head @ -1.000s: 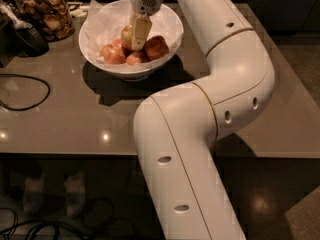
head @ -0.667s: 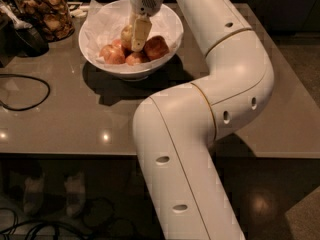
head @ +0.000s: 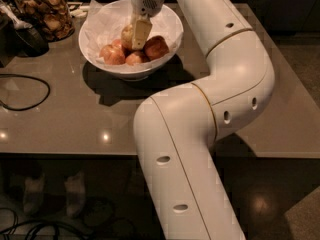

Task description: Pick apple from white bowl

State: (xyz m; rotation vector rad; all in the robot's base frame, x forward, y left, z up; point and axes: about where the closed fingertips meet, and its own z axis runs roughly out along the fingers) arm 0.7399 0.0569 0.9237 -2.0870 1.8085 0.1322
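The white bowl, lined with crinkled white paper, stands at the back of the table. In it lies the pale yellowish-green apple, above and behind four redder apples. My gripper reaches down into the bowl from above. It sits right at the pale apple and covers the apple's right side. The arm's large white links fill the middle and right of the view.
A glass jar of brown snacks stands at the back left beside a dark object. A black cable loops over the table's left part. The table's front edge runs below, with cables on the floor.
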